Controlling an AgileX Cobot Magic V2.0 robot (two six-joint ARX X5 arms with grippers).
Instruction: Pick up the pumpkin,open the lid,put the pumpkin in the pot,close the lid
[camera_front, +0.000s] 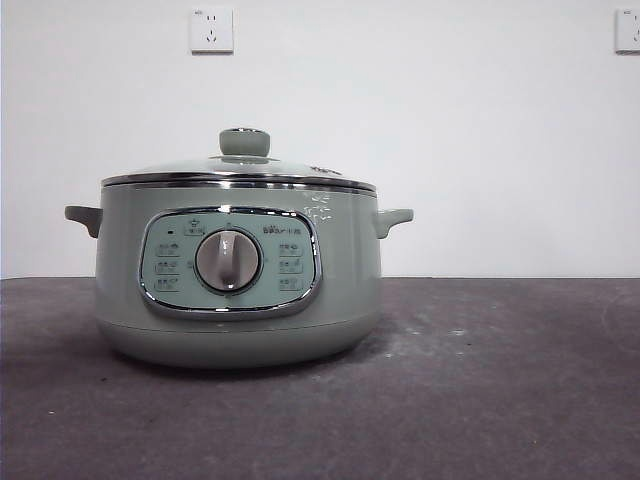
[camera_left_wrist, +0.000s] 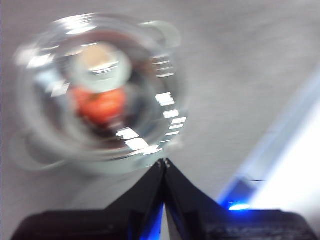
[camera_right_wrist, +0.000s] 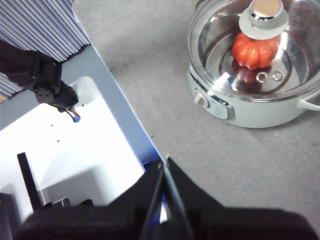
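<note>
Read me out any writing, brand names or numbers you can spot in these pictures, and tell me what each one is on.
No text can be read for certain.
Control panel on the pot: a brand mark to the upper right of the dial and small button labels, all too small to read.
White printed motif near the pot's rim: no legible words.
Lid, pumpkin, wall sockets: no legible writing.

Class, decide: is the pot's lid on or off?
On. The lid sits level on the pot rim; the pumpkin shows through its glass.
</note>
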